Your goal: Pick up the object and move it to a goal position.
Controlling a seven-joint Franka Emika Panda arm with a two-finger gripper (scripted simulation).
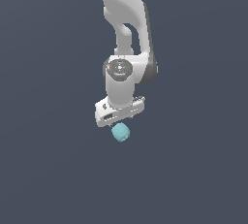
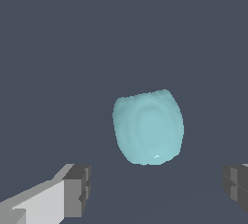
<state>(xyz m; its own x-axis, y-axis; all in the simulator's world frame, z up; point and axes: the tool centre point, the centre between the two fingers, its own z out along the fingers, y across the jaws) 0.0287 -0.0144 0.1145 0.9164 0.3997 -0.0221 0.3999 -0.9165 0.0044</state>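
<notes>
The object (image 1: pixel 120 132) is a small light cyan lumpy blob lying just below the white arm's hand in the exterior view. In the wrist view the object (image 2: pixel 148 127) fills the middle of the picture, beyond the two fingertips. My gripper (image 2: pixel 155 189) is open, its grey pads (image 2: pixel 77 189) standing wide apart with nothing between them. The blob lies ahead of the gap, touching neither finger. In the exterior view the gripper (image 1: pixel 118 120) hangs just short of the blob, and its fingers are hidden behind the hand.
A plain dark blue-grey surface (image 1: pixel 193 169) spreads in every direction around the arm. No other objects, containers or edges show in either view.
</notes>
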